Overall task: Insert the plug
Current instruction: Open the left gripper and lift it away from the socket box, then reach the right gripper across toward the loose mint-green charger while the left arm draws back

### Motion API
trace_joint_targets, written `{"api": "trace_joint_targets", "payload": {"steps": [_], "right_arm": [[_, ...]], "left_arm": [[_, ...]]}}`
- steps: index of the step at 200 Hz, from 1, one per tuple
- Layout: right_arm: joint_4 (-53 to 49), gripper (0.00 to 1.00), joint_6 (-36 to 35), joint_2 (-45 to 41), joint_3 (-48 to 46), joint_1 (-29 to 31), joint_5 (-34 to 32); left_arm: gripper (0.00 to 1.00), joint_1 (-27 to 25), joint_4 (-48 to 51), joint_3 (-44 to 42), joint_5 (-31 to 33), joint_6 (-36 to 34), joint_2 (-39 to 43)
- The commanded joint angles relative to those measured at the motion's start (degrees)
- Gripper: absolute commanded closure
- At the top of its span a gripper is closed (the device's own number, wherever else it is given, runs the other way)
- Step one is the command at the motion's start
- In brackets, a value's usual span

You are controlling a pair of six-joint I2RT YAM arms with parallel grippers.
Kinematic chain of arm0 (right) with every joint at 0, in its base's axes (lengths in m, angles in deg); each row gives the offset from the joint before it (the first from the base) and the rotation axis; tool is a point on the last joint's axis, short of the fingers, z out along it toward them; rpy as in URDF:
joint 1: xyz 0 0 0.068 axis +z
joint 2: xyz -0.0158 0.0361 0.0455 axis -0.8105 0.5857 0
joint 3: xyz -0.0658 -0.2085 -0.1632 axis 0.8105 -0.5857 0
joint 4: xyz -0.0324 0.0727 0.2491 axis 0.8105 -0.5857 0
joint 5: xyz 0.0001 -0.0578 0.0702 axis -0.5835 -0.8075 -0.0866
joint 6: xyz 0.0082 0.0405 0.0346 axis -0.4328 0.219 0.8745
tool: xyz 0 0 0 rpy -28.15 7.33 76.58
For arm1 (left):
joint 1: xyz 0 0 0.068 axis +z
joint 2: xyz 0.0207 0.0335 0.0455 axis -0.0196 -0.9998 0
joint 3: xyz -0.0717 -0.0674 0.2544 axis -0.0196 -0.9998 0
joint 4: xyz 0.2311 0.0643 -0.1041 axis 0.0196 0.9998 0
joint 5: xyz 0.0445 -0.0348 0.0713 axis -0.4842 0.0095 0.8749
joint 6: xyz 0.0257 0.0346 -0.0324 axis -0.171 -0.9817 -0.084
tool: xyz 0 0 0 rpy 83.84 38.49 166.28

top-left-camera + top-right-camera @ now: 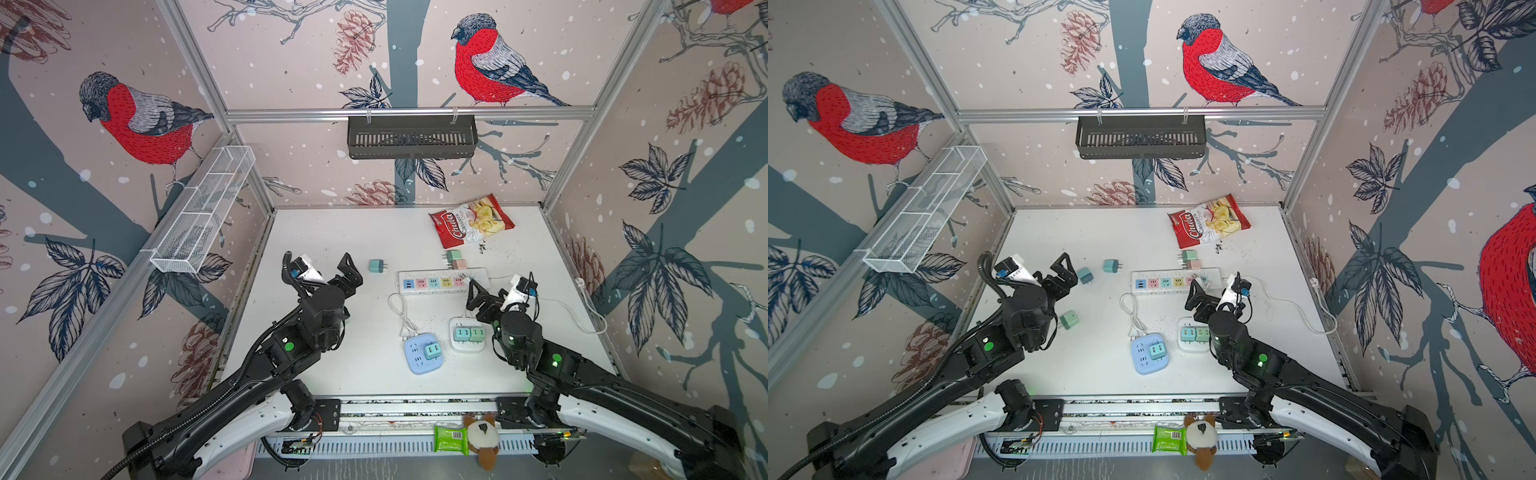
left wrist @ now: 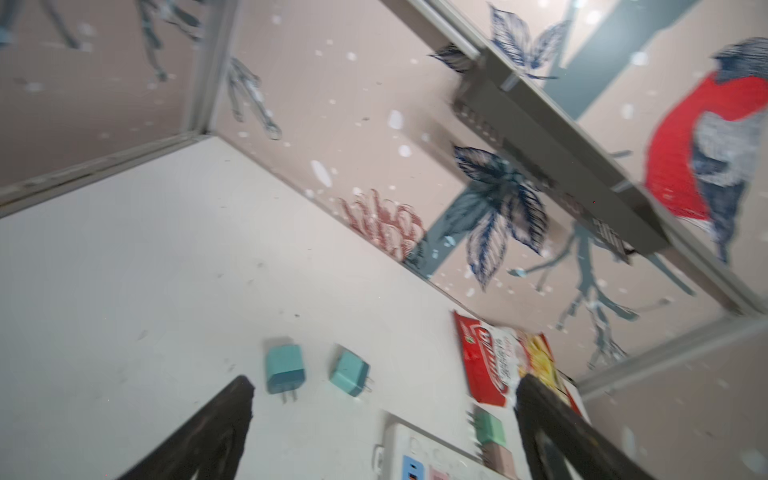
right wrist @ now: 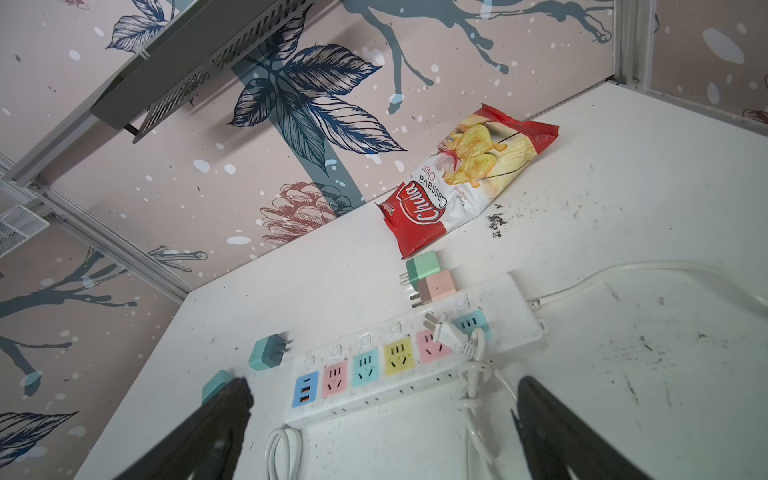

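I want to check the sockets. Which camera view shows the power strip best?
The right wrist view: the power strip lies whole and sharp, with a white plug lying on it. Both top views show it small, partly behind the right gripper. The left wrist view shows only a blurred end.

Motion blur smears the whole left wrist view: the chips bag (image 2: pixel 494 361) print is unreadable, and the power strip (image 2: pixel 415 440) runs off the frame edge. In the right wrist view a finger (image 3: pixel 216 424) of the right gripper (image 3: pixel 384 381) covers part of one teal adapter (image 3: pixel 214 384). Right of centre in a top view, the right arm (image 1: pixel 1287 374) hides part of the white socket cube (image 1: pixel 1185 348).
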Motion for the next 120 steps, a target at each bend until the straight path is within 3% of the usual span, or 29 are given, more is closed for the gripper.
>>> {"api": "trace_joint_targets", "payload": {"steps": [1, 27, 41, 78, 100, 120], "right_arm": [[-0.9, 0.0, -2.2, 2.0, -0.8, -0.4, 4.7], [-1.5, 0.0, 0.3, 5.1, 1.3, -0.2, 8.2], [-2.6, 0.04, 2.8, 7.3, 3.2, 0.7, 8.6], [-3.4, 0.17, 5.8, 17.8, 11.0, 8.1, 6.3], [-10.8, 0.18, 10.2, 28.3, 21.2, 14.8, 0.0], [-17.6, 0.19, 13.9, 38.6, 31.3, 17.9, -1.0]], "left_arm": [[0.03, 0.1, 8.5, -0.2, 12.1, 10.2, 1.2], [0.03, 2.2, -1.7, -3.3, 5.9, -4.8, 6.8], [0.03, 4.1, -2.3, -6.8, 6.0, -2.8, 9.9], [0.03, 13.2, -0.7, -12.7, -4.0, 4.7, 16.2], [0.03, 19.3, 2.2, -11.5, -8.9, 6.3, 14.1], [0.03, 25.5, 3.7, -10.6, -15.9, 8.0, 8.9]]}}
